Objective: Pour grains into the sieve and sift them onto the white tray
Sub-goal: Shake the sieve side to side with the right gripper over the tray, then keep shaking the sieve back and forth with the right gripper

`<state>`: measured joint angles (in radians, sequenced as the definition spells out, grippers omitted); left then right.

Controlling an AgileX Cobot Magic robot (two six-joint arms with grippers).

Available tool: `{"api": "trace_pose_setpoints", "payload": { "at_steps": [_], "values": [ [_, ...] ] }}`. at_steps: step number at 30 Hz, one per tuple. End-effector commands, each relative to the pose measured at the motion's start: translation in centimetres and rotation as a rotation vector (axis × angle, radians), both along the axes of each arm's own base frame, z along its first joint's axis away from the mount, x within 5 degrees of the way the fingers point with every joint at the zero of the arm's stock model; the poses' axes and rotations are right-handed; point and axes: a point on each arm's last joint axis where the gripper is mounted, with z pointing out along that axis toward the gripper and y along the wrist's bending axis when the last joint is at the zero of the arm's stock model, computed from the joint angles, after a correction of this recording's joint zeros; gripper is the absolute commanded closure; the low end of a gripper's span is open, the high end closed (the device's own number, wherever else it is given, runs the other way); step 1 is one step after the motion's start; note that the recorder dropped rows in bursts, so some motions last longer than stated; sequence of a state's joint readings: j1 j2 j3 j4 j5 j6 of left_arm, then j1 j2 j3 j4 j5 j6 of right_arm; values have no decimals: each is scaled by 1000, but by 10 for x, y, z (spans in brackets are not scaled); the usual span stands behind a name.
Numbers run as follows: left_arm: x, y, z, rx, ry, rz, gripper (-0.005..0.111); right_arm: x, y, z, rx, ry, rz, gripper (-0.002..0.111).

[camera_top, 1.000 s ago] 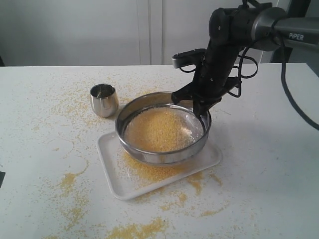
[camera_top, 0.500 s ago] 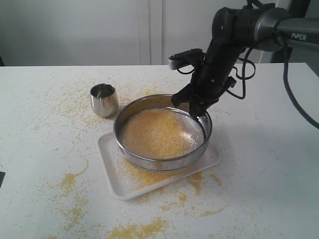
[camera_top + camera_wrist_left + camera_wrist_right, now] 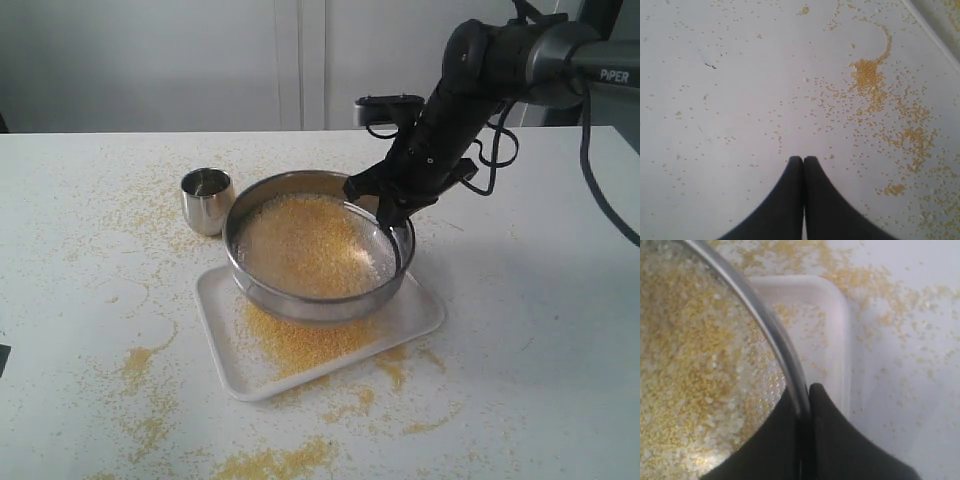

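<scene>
The round steel sieve [image 3: 300,300] hangs tilted just above the white tray [image 3: 412,322], its mesh covered with yellow and pale grains [image 3: 305,245]. My right gripper [image 3: 392,215] is shut on the sieve's far right rim; in the right wrist view its black fingers [image 3: 832,440] pinch the steel rim [image 3: 765,325], one finger inside and one outside. A heap of sifted yellow meal [image 3: 300,342] lies on the tray under the sieve. My left gripper [image 3: 803,161] is shut and holds nothing, hovering over the table with scattered grains [image 3: 867,80]. Only its black tip shows at the left edge of the exterior view.
A small steel cup [image 3: 207,199] stands upright on the table just left of the sieve. Spilled yellow meal [image 3: 270,462] is strewn over the white table around the tray, thickest at the front and left. The tray's corner [image 3: 837,295] shows beside the sieve in the right wrist view.
The right gripper has shifted the sieve to the left and slightly back over the tray. The grains inside have spread across the mesh, and the yellow heap on the tray shows more.
</scene>
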<state>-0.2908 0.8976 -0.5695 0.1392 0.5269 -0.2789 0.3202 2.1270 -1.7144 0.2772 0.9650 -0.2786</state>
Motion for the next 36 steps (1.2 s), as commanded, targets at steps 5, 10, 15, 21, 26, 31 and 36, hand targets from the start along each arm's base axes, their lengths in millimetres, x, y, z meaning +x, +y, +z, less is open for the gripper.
{"api": "trace_pose_setpoints", "payload": {
  "at_steps": [5, 10, 15, 21, 26, 31, 36],
  "values": [
    [0, 0, 3, -6, 1, 5, 107, 2, 1, 11, 145, 17, -151, 108],
    [0, 0, 3, -6, 1, 5, 107, 3, -7, 11, 79, -32, 4, 108],
    [0, 0, 3, -6, 1, 5, 107, -3, -5, 10, 98, 6, 59, 108],
    [0, 0, 3, -6, 1, 5, 107, 2, -10, 11, 225, 44, -165, 108],
    [0, 0, 3, -6, 1, 5, 107, 6, -26, 11, 105, 5, -252, 108],
    [0, 0, 3, -6, 1, 5, 107, 3, -21, 15, 118, -12, -149, 108],
    [0, 0, 3, -6, 1, 5, 107, -2, -14, 19, 108, -62, 48, 108]
  ]
}}
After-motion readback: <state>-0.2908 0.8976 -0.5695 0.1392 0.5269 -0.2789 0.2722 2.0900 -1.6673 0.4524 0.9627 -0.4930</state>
